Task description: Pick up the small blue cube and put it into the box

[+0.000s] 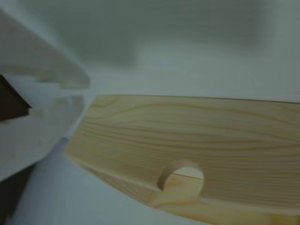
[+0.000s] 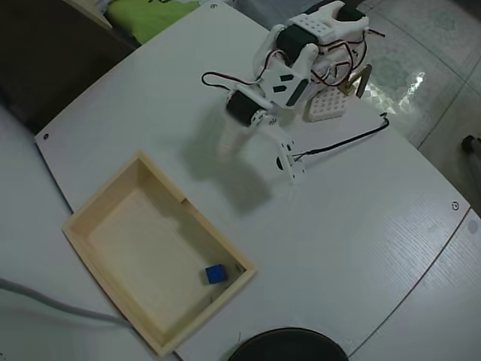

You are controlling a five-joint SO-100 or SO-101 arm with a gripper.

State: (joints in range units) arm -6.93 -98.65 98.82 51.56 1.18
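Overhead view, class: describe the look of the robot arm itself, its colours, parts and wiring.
The arm has white plastic links with black motor blocks set between them. Red and dark wires loop along it, and a black cable trails across the white table. A perforated white plate sits at its base. The gripper is white too.

In the overhead view we see a white desk (image 2: 353, 226) set at an angle under even light, pale patterned floor tiles (image 2: 421, 45) beyond its upper right edge, a dark area at the upper left and something lime-green (image 2: 143, 15) at the top.
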